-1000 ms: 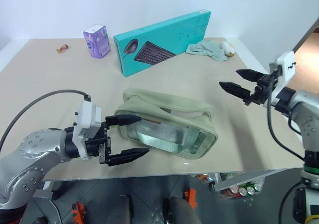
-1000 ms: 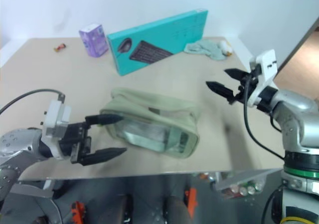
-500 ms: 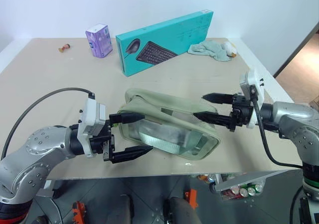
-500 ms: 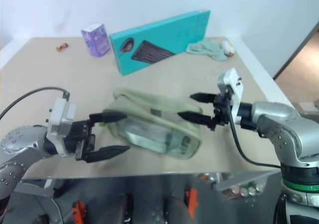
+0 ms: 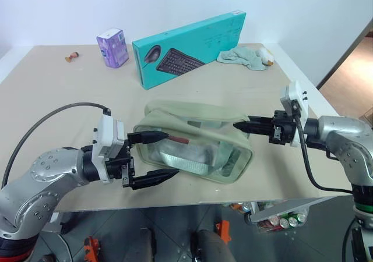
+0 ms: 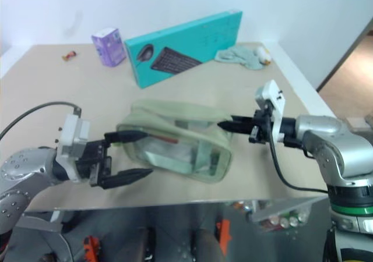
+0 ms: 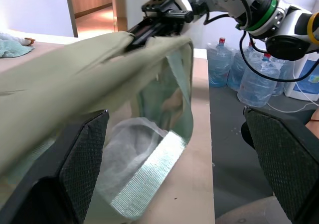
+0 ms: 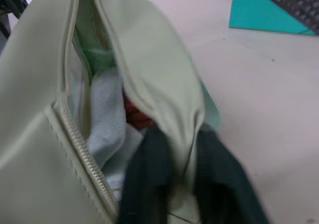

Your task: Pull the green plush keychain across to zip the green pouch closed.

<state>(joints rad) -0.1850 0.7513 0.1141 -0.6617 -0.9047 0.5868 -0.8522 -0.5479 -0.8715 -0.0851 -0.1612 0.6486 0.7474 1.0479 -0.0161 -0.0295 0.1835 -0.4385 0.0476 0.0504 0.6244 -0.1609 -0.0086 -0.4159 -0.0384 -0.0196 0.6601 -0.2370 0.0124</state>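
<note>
The green pouch (image 5: 195, 148) lies in the middle of the table, its top gaping. My left gripper (image 5: 171, 155) is open and level, one finger (image 7: 82, 159) on each side of the pouch's left end. My right gripper (image 5: 238, 124) is shut on the fabric at the pouch's top right edge (image 8: 164, 99), which is pinched between its dark fingers (image 8: 144, 184). A short red strip (image 5: 178, 139) shows at the tip of the left gripper's upper finger. I cannot make out the green plush keychain. Pale cloth and something red lie inside the pouch (image 8: 107, 114).
A teal keyboard box (image 5: 189, 49) stands behind the pouch, with a purple carton (image 5: 113, 48) to its left and a pale teal cloth (image 5: 245, 57) to its right. A small object (image 5: 73, 56) lies at the far left. The table's front edge (image 5: 233, 199) is close below the pouch.
My right gripper came in from the right to the pouch's right end and shut on its top fabric. The left gripper stayed open at the left end.
</note>
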